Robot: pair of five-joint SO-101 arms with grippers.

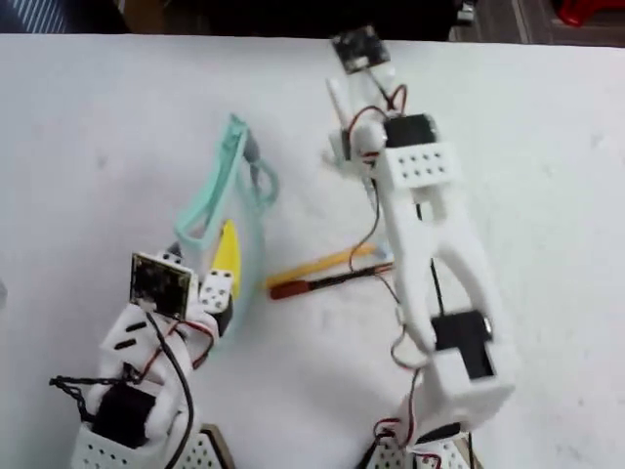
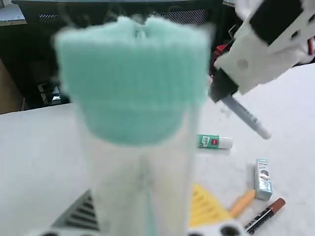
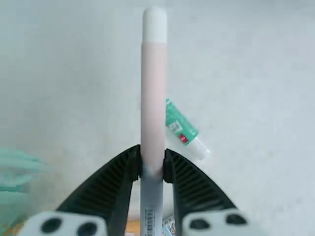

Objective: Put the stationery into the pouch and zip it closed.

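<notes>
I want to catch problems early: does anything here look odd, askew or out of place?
Nothing looks damaged or spilled. The pouch is held up on edge, tilted, in the left gripper, and the right gripper clamps a pen. A marker lies loose on the table.

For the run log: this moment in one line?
left gripper shut on pouch | right gripper shut on pen | orange marker on table

I see clear mint-trimmed pouch (image 1: 230,176) raised on edge, pink pen (image 3: 152,93) clamped upright, orange pen (image 1: 314,262) beside brown marker (image 1: 317,284) on desk (image 1: 98,127)
</notes>
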